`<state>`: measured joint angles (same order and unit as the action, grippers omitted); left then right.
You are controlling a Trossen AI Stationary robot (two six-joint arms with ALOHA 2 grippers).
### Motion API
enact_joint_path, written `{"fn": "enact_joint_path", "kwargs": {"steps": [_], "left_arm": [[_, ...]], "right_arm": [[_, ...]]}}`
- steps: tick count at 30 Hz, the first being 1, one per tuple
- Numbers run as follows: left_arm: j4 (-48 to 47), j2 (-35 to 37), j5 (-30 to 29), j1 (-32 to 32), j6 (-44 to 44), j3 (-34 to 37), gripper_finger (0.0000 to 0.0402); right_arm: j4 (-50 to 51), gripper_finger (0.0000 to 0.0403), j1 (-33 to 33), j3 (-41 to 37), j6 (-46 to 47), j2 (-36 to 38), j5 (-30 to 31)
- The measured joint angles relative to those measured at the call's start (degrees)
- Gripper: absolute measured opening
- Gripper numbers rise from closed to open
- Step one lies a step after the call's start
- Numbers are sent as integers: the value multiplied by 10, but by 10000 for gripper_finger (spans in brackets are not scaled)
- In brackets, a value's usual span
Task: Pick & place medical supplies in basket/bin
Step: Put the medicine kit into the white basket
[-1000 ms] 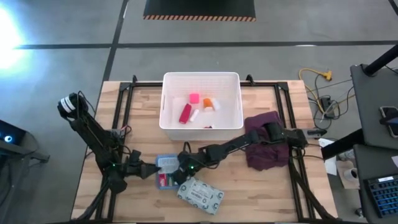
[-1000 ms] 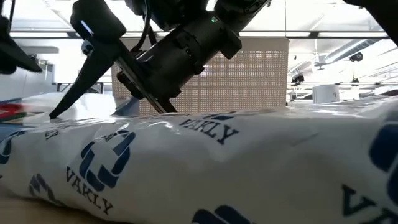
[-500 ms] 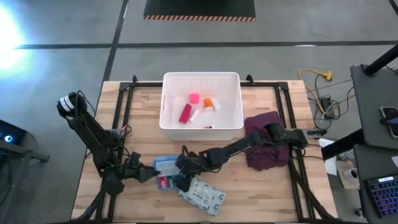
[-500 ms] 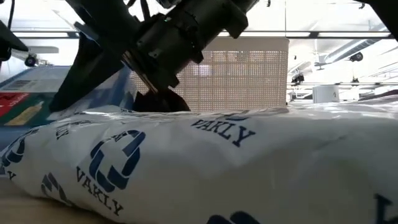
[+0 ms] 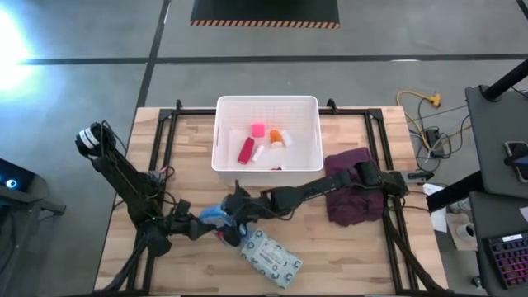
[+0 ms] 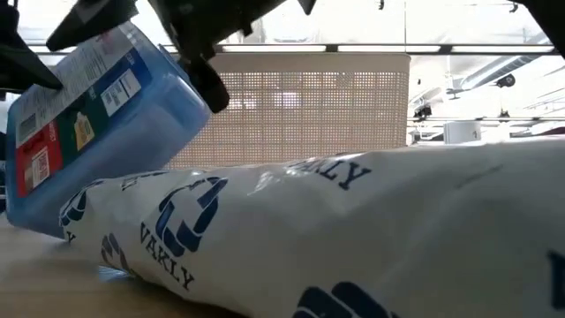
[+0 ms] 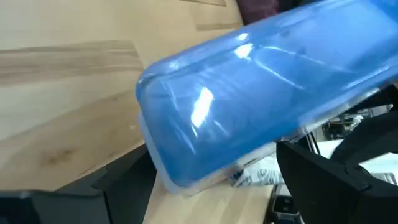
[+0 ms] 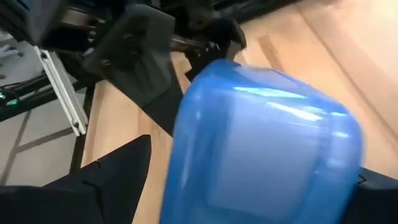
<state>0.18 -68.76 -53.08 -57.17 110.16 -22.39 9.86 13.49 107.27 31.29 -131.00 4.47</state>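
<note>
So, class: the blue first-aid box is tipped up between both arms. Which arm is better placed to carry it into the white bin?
Probably the right. Its gripper reaches the blue first-aid box from the white bin side, its jaws around the box. The left gripper sits farther from the bin.

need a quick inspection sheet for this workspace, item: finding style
surface: wooden table, bare between the items
job's things: blue first-aid box tilted up off the table, one end low beside the patterned packet; white bin holds a red bottle, a pink piece, an orange piece and small white pieces
clutter: maroon cloth under the right arm
grippers: left gripper and right gripper both at the box, one finger on either side in each wrist view
cables: yellow and black leads on the floor beyond the table's right edge
surroundings: grey floor, desk with keyboard at right, no person seen
</note>
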Motion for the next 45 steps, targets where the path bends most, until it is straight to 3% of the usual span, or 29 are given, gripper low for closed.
{"fn": "enact_joint_path", "kwargs": {"steps": [5, 13, 19, 24, 27, 31, 33, 35, 39, 43, 45], "left_arm": [[-6, 11, -6, 2, -6, 0, 308], [-65, 79, -14, 1, -101, -12, 308], [-191, 134, -13, -28, -122, -64, 308], [-268, 127, -14, -74, -122, -128, 308], [-291, 99, -17, -94, -122, -160, 308], [-309, 57, -52, -98, -122, -192, 308], [-321, 41, -62, -95, -121, -204, 308], [-331, 34, -71, -88, -122, -212, 308], [-338, 39, -74, -76, -122, -217, 308], [-337, 43, -79, -76, -122, -217, 308], [-337, 43, -83, -76, -121, -217, 308]], "right_arm": [[62, 283, -1, 23, 14, -3, -24], [113, 154, 1, 31, 30, 9, -33], [132, 151, 2, 30, 40, 45, -36], [154, 155, -1, 31, 46, 116, -26], [189, 159, -1, 31, 41, 176, 47], [265, 154, -23, 32, 13, 256, 229], [313, 154, -66, 33, 29, 282, 261], [355, 155, -123, 32, 50, 290, 232], [393, 175, -229, 22, 49, 272, 102], [388, 221, -279, 22, 49, 258, 3], [384, 248, -283, 22, 44, 256, -11]]}}
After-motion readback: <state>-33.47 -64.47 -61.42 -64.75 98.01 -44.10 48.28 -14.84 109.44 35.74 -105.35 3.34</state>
